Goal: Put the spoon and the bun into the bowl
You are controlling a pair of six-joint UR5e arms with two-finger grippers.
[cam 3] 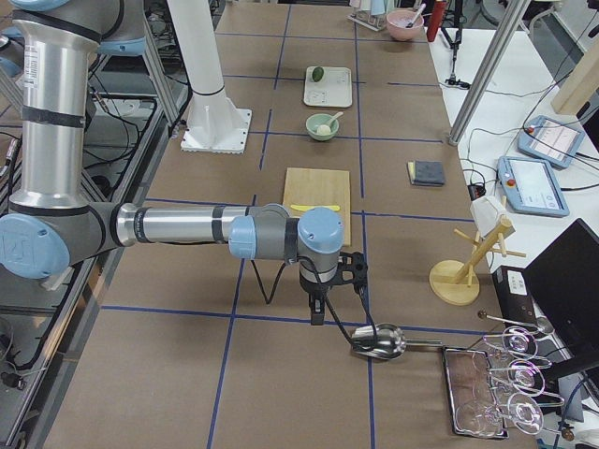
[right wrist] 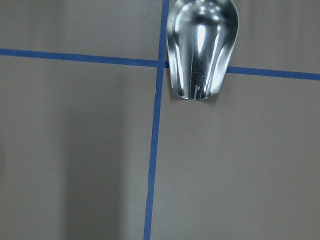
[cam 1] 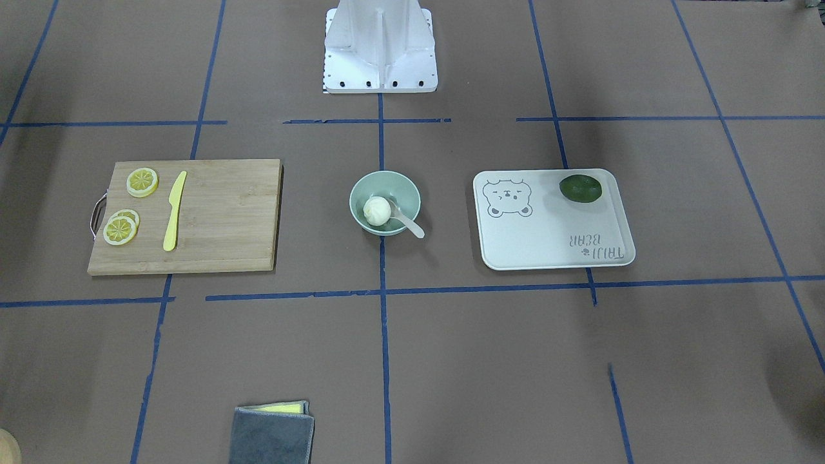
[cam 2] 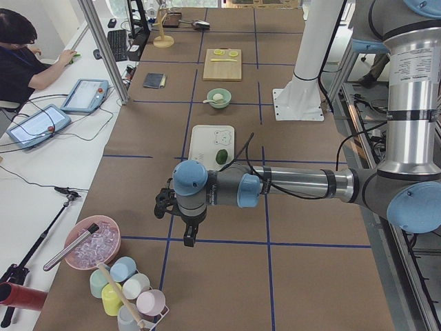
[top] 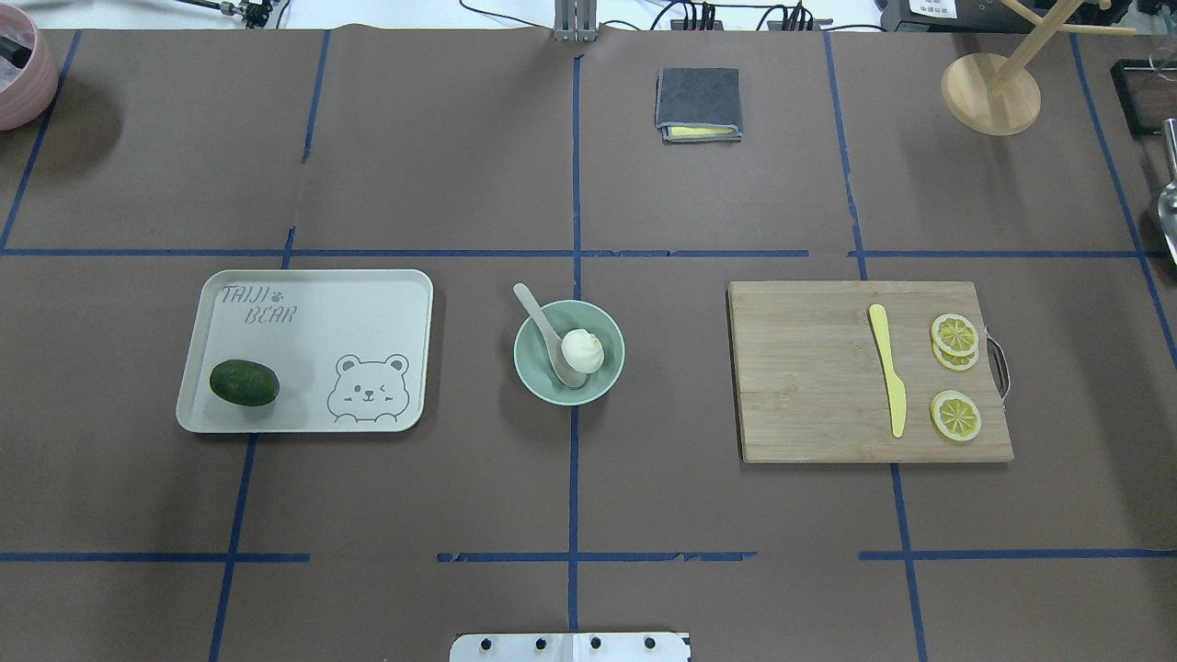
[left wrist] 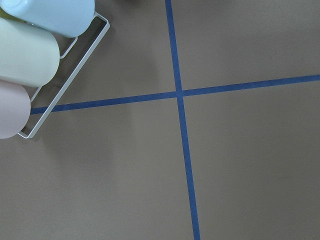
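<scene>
The mint-green bowl [top: 602,382] stands at the table's middle; it also shows in the front view [cam 1: 387,183]. The white pleated bun [top: 582,349] lies inside it. The pale spoon [top: 542,326] rests with its scoop in the bowl beside the bun and its handle over the rim. My left gripper [cam 2: 185,234] hangs over bare table far to the left end. My right gripper [cam 3: 318,313] hangs far to the right end. Both show only in the side views, so I cannot tell if they are open or shut.
A grey tray [top: 303,303] with a dark green fruit [top: 244,382] is left of the bowl. A wooden board [top: 809,386] with a yellow knife [top: 888,368] and lemon slices is right. A metal scoop [right wrist: 200,45] lies under the right wrist. Cups [left wrist: 25,50] sit by the left.
</scene>
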